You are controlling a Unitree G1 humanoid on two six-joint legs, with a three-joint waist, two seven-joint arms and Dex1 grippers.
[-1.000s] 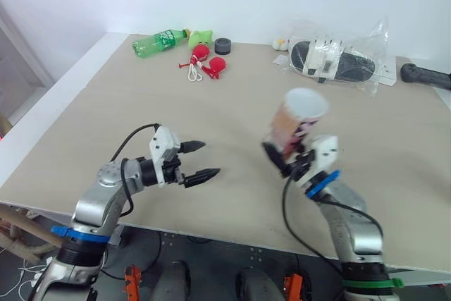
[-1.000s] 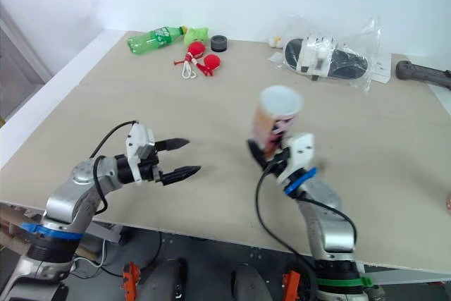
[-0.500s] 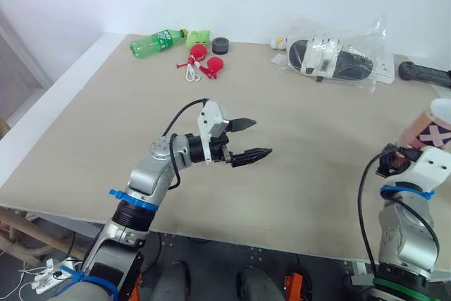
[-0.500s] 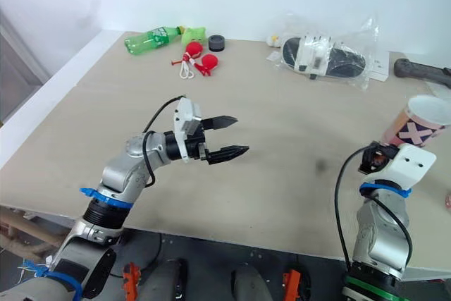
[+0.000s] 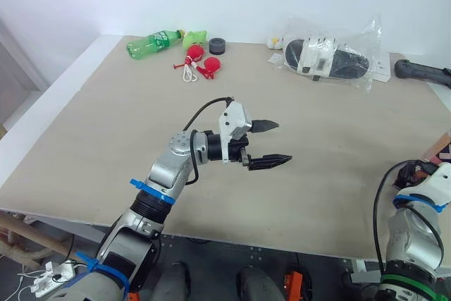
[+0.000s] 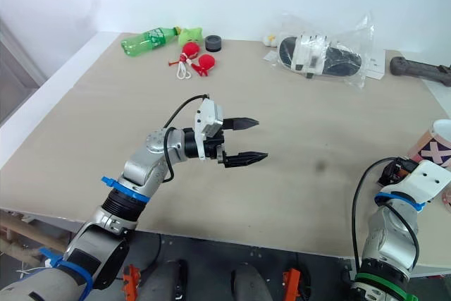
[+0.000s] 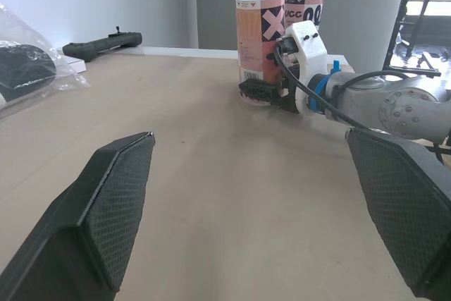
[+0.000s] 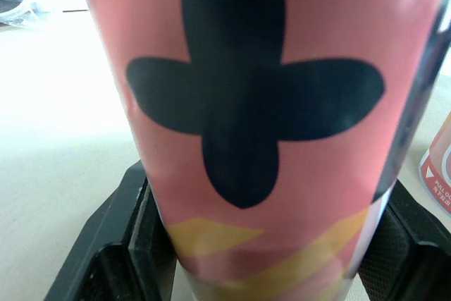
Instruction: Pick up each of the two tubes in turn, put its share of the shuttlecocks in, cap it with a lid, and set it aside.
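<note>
Tube (image 7: pixel 261 44) has swung to table's (image 5: pixel 106 118) right edge.

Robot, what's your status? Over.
Left gripper open, empty, over mid-table. Right gripper shut on upright tube, second tube beside it. Green bottle, bagged shoe far back, out of the way.

Tube (image 6: pixel 435 147) partly beyond the right edge

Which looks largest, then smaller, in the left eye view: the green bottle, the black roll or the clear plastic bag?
1. clear plastic bag
2. green bottle
3. black roll
All three lie at the far side of the table, so nearness hardly skews the order.
</note>
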